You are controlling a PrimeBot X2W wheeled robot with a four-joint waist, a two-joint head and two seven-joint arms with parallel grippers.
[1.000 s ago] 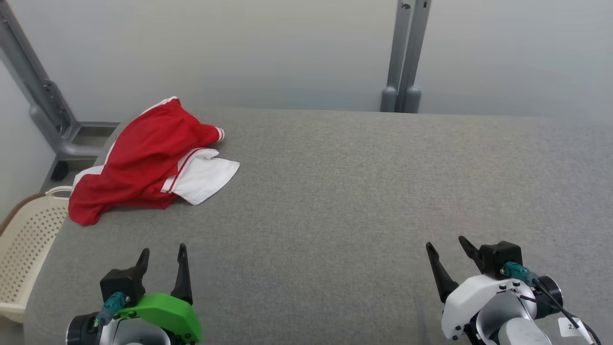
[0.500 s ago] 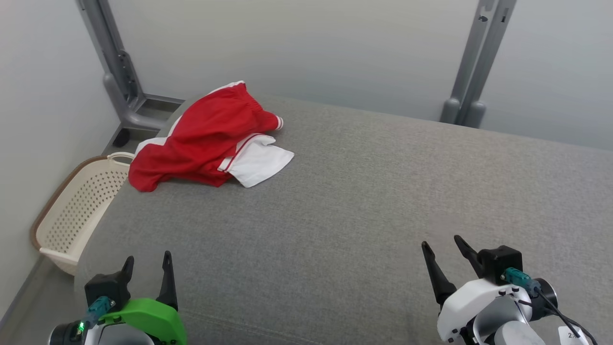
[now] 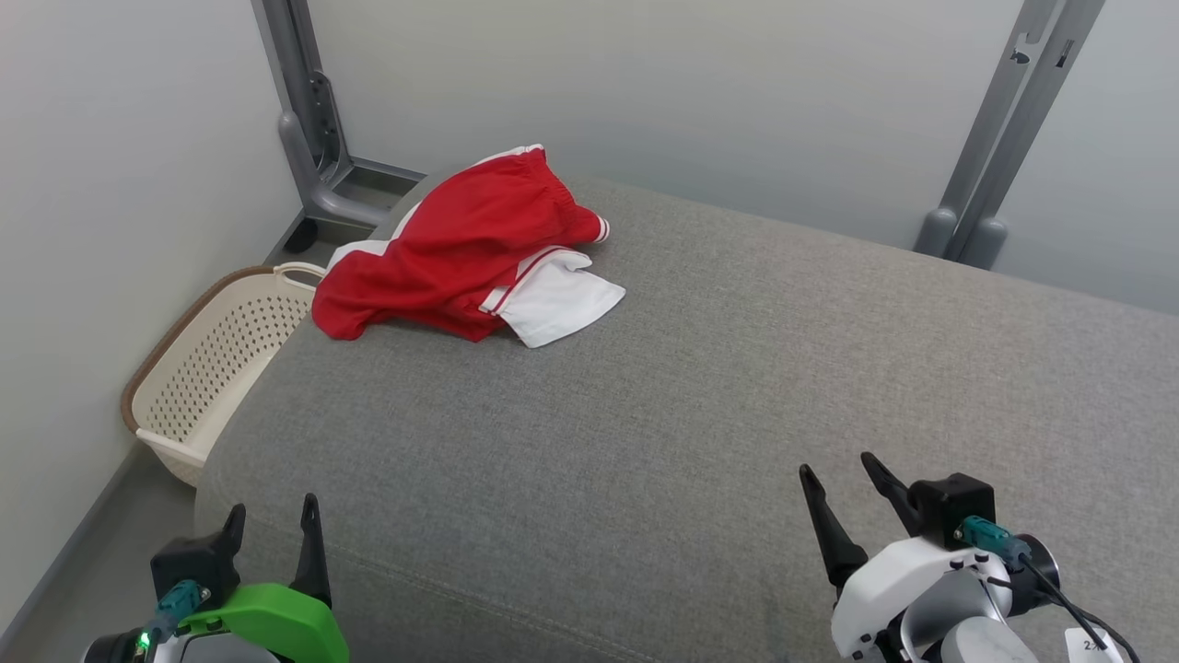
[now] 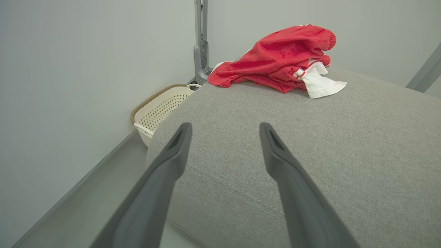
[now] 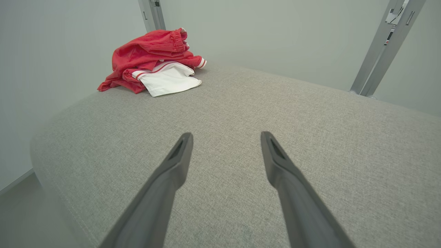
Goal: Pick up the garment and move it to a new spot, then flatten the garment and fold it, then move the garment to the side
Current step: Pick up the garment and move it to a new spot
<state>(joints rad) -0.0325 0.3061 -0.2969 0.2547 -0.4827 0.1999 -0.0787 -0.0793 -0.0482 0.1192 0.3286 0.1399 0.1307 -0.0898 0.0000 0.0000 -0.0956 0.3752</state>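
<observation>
Two end effectors: left end effector and right end effector, fingers spread apart, empty, at the near edge of the counter.
Garment: red and white, crumpled at the counter's far left corner, well apart from both.
Basket: cream, on the floor beside the counter's left side.

One marking can be made out: a small white paper tag, hanging from the thin black cable beside the white plastic shell of the right wrist in the head view's lower right corner. Its dark print starts with a "2"; the characters after it are too small to read.
</observation>
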